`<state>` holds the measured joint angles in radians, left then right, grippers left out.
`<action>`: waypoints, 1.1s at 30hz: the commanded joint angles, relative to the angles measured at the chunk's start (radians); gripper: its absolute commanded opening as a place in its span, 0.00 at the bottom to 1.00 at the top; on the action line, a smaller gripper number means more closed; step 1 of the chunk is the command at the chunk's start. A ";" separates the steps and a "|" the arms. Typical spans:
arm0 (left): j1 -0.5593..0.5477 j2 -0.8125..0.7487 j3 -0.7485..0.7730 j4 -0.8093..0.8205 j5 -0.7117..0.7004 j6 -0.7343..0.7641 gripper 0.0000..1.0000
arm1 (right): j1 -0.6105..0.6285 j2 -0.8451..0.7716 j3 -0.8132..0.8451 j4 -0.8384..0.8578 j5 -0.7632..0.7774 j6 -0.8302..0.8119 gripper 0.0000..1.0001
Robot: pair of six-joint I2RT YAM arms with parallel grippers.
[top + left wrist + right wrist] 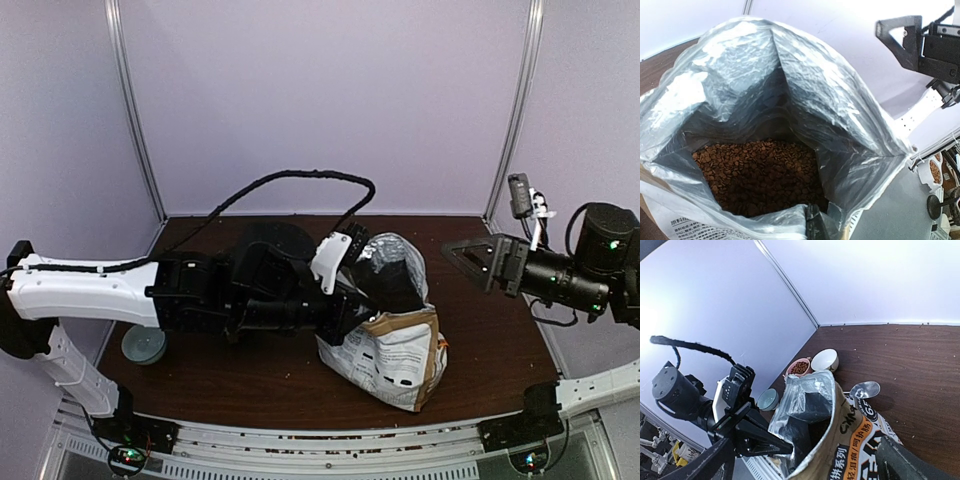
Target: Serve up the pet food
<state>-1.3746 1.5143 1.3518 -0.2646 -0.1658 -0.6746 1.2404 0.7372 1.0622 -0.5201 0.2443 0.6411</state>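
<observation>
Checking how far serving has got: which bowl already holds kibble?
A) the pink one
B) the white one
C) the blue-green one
A: the right wrist view shows brown kibble in the pink bowl; the white bowl beside it looks empty.

pet food (pixel 757 172) reddish-brown | bag (pixel 395 350) brown-white, silver lining | bowl (pixel 792 374) seemingly pink

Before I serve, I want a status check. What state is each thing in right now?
bag: standing, top open
pet food: inside bag, well below the rim
pink bowl: holds pet food
white bowl: looks empty
teal bowl: contents unclear
scoop: lying beside bag, unheld
left hand: at bag rim, grip unclear
right hand: open, empty
</observation>
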 commanded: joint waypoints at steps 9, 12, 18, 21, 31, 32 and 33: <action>0.015 -0.017 0.171 0.248 -0.008 -0.002 0.00 | 0.099 -0.146 -0.292 0.172 -0.135 -0.203 1.00; 0.016 -0.011 0.180 0.236 -0.001 -0.012 0.00 | 0.141 -0.117 -0.299 0.165 -0.047 -0.273 1.00; 0.018 -0.001 0.193 0.233 0.013 -0.024 0.00 | 0.178 -0.033 -0.275 0.149 0.036 -0.396 0.99; 0.019 -0.001 0.200 0.233 0.020 -0.025 0.00 | 0.186 0.009 -0.261 0.138 0.083 -0.425 0.97; 0.022 -0.008 0.199 0.229 0.034 -0.029 0.00 | 0.208 0.134 -0.250 0.215 0.143 -0.443 0.76; 0.023 -0.011 0.199 0.229 0.035 -0.029 0.00 | 0.210 0.147 -0.248 0.218 0.158 -0.442 0.72; 0.023 -0.014 0.199 0.230 0.035 -0.030 0.00 | 0.213 0.158 -0.245 0.222 0.172 -0.442 0.67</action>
<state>-1.3537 1.5673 1.4345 -0.3286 -0.1352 -0.7132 1.4330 0.8524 0.7872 -0.3523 0.3737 0.2081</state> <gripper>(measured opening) 0.019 0.737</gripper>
